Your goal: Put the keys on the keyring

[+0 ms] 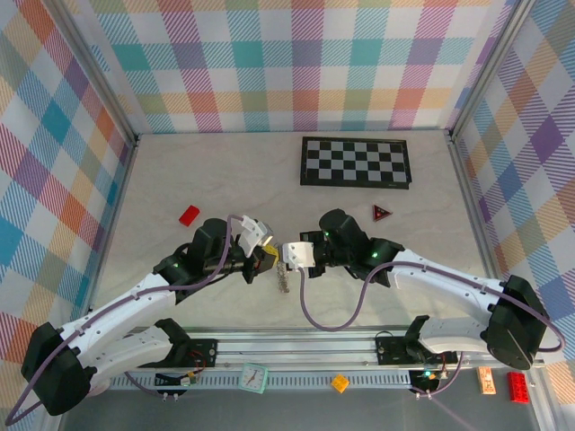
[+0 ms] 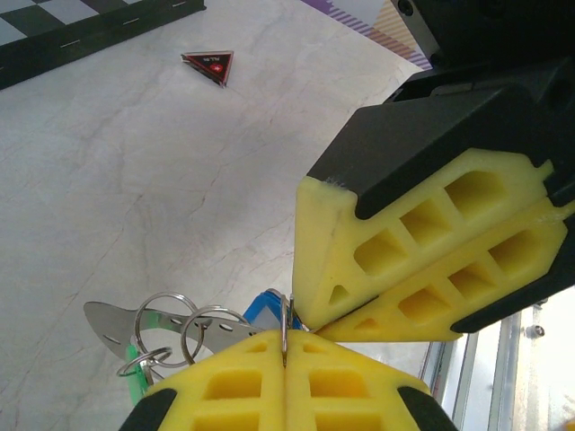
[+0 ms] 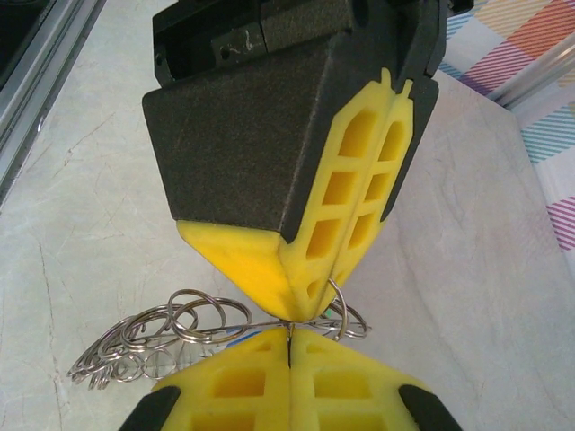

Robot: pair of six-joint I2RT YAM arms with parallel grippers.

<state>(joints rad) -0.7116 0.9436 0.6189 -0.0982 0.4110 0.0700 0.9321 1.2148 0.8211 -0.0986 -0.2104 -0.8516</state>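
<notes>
Left yellow fingers (image 2: 234, 382) and right yellow fingers (image 2: 386, 260), both pairs pressed together, meet tip to tip, pinching the silvery wire keyring (image 2: 189, 325); blue key (image 2: 263, 311) at its three o'clock.

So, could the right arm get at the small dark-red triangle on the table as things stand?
Probably yes, once freed: the triangle lies on bare table just beyond that arm. But the right gripper is shut on the silvery metal keyring, so it would have to let go first.

place: robot lab cell | cues: plaid backdrop walls (image 1: 287, 63), aluminium rail (image 1: 305, 346)
</notes>
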